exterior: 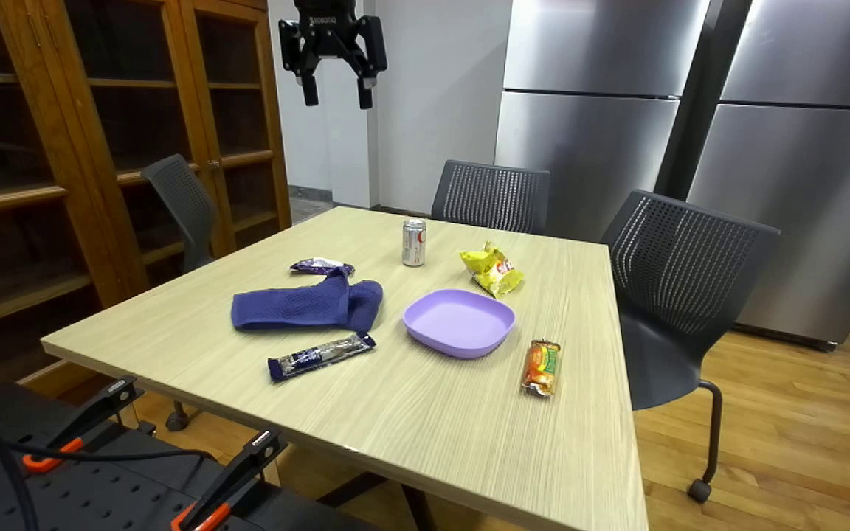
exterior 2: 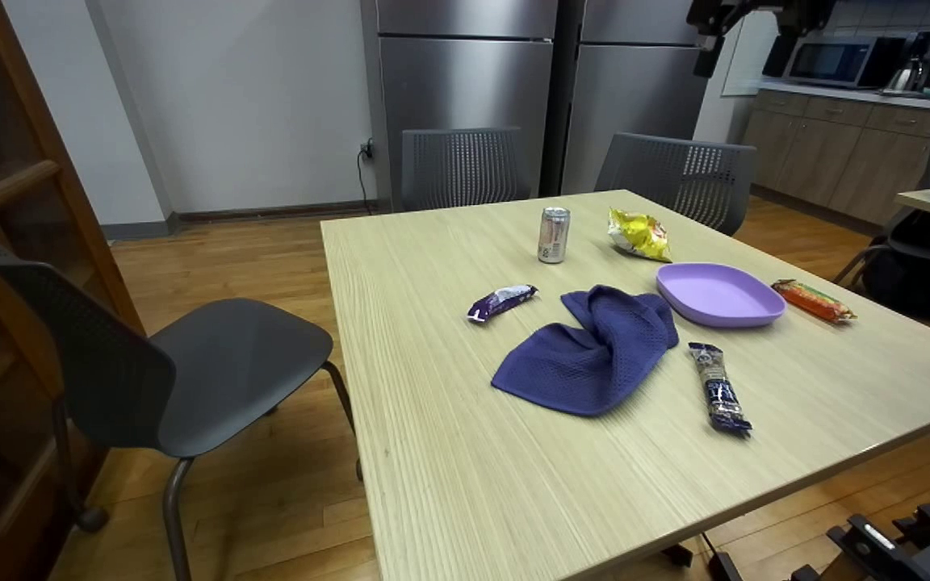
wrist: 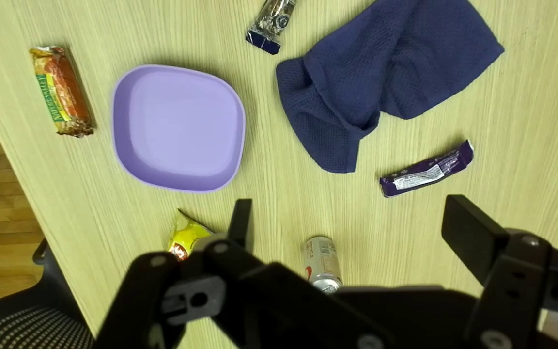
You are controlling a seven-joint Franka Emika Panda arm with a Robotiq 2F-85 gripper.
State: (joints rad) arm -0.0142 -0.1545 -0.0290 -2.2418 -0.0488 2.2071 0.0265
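Spread jaws hang high above the table (exterior: 432,413) and silver can (exterior: 414,243).

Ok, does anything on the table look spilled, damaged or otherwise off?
No spill shows; the silver can stands upright, the purple dish flat. The yellow bag looks crumpled and the blue cloth lies bunched rather than spread. I can't tell whether the bag is torn.

Light: bright, even across the tabletop (exterior: 425,413) to its edges | soft shadows beside purple plate (wrist: 179,128) | pale sheen on steel refrigerators (exterior: 587,147) | cabinet (exterior: 82,147) interior dim | both exterior views: wide-angle tilt at sides | wrist view: tool (wrist: 348,213) slightly out of focus
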